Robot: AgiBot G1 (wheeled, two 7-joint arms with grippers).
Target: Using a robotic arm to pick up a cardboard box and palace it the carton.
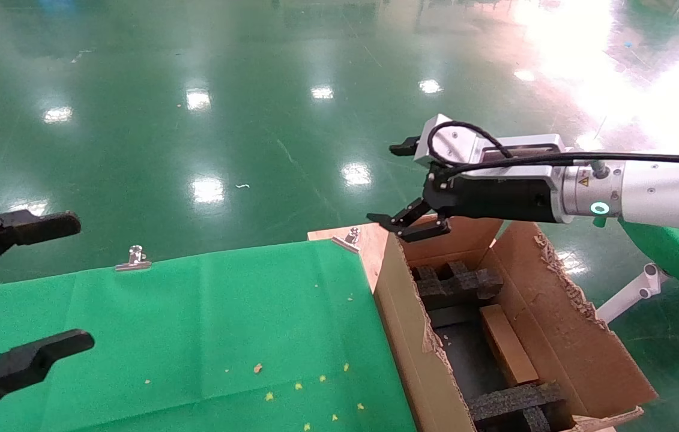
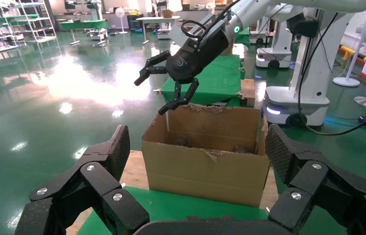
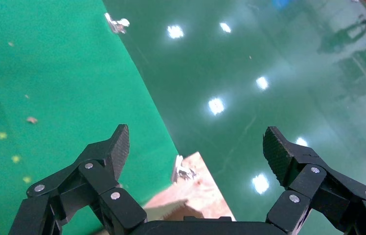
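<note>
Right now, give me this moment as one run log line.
right gripper open, empty, above carton far edge | cardboard box inside carton | left gripper open, idle

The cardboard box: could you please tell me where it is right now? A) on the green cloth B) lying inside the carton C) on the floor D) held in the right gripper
B: the cardboard box lies inside the carton among the foam blocks, while the right gripper hangs open and empty above the carton's far end.
</note>
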